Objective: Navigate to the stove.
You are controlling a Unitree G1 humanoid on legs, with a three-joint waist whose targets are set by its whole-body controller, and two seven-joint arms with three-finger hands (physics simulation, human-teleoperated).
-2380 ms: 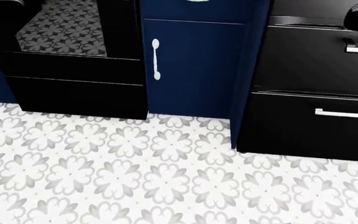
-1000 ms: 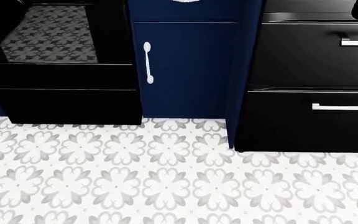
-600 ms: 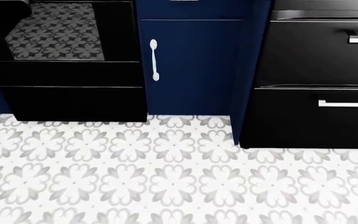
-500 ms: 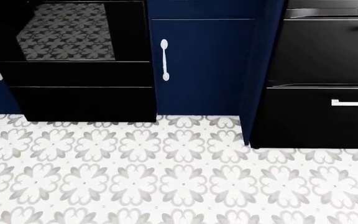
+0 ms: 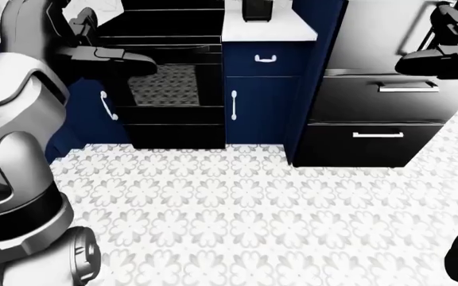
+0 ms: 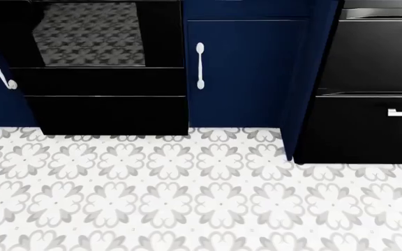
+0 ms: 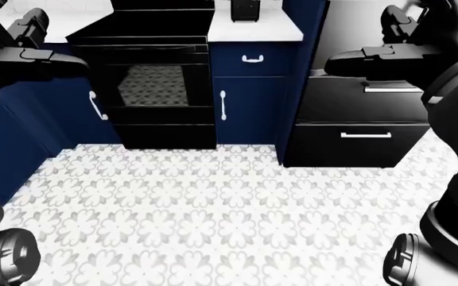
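The glossy black stove (image 7: 153, 83) with its glass oven door stood at the upper left of the right-eye view, its door window mirroring the grey-and-white flower-patterned floor tiles (image 7: 213, 202). Just to its right was a narrow navy-blue cabinet (image 5: 259, 107) with a white handle, topped by a white counter (image 7: 254, 28) that carried a small dark box-like item (image 7: 245, 9). Further right stood a black drawer unit (image 7: 356, 128) with silver bar handles. The robot's left hand (image 5: 106, 55) was raised before the stove's upper edge and the right hand (image 7: 372, 59) before the drawer unit; both held nothing, but whether their dark fingers were spread or curled could not be told. The head view looked down at the oven door, cabinet and floor.
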